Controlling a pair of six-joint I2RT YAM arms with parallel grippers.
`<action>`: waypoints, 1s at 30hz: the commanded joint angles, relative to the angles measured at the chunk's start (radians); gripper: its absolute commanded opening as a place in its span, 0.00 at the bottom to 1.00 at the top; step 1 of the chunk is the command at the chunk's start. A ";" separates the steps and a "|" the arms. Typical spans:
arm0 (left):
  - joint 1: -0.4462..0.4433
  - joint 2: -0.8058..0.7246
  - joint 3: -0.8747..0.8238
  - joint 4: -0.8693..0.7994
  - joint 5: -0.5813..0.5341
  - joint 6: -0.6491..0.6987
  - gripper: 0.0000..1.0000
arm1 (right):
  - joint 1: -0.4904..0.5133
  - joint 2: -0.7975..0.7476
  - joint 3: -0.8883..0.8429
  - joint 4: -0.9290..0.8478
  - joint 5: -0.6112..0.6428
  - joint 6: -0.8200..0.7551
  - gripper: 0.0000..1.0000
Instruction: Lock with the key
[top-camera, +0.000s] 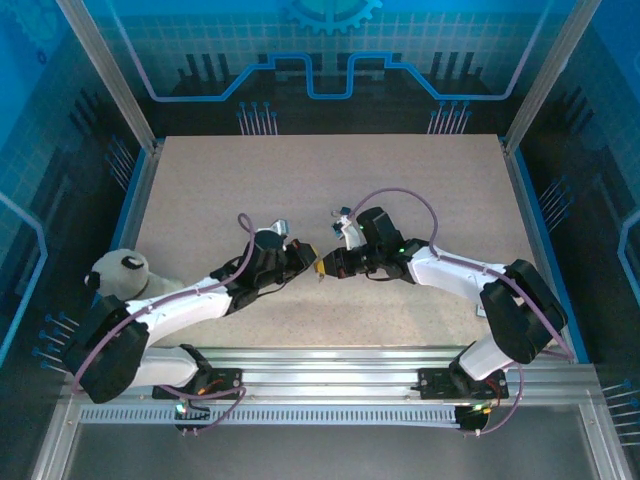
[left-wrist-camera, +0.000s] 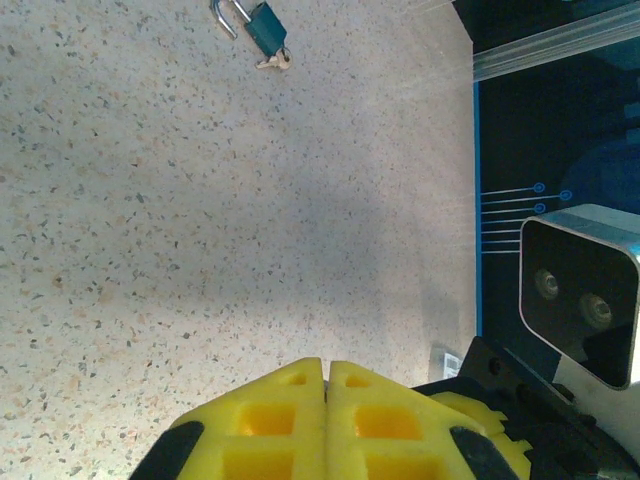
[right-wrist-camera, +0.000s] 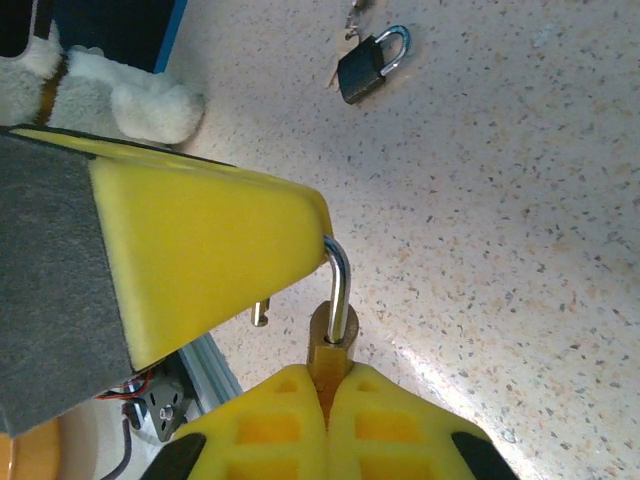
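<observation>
A brass padlock (right-wrist-camera: 331, 343) hangs between my two grippers above the table. My right gripper (right-wrist-camera: 328, 374) is shut on its body. The silver shackle (right-wrist-camera: 341, 280) stands open, its free end (right-wrist-camera: 260, 316) clear of the body. The shackle's bend runs into my left gripper's yellow fingers (right-wrist-camera: 205, 250), and my left gripper (left-wrist-camera: 327, 364) is shut on it. From above, both grippers (top-camera: 310, 262) (top-camera: 327, 266) meet at the table's middle. The brass lock's keyhole is hidden. A small key (left-wrist-camera: 276, 62) sits at the base of a teal padlock (left-wrist-camera: 266, 27).
A dark padlock (right-wrist-camera: 361, 73) with its shackle closed lies on the table, with keys (right-wrist-camera: 352, 20) beside it. A plush panda (top-camera: 120, 272) sits at the left edge by my left arm. The speckled tabletop (top-camera: 330, 170) stretches behind the grippers.
</observation>
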 joint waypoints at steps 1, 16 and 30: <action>-0.004 -0.024 -0.013 -0.012 0.010 0.020 0.00 | 0.005 -0.038 -0.002 0.075 -0.136 -0.016 0.00; 0.017 -0.046 -0.016 -0.052 0.003 0.032 0.00 | 0.006 -0.099 -0.041 0.092 -0.209 -0.038 0.00; 0.053 -0.095 -0.022 -0.114 0.002 0.063 0.10 | 0.006 -0.107 -0.054 0.118 -0.248 -0.038 0.00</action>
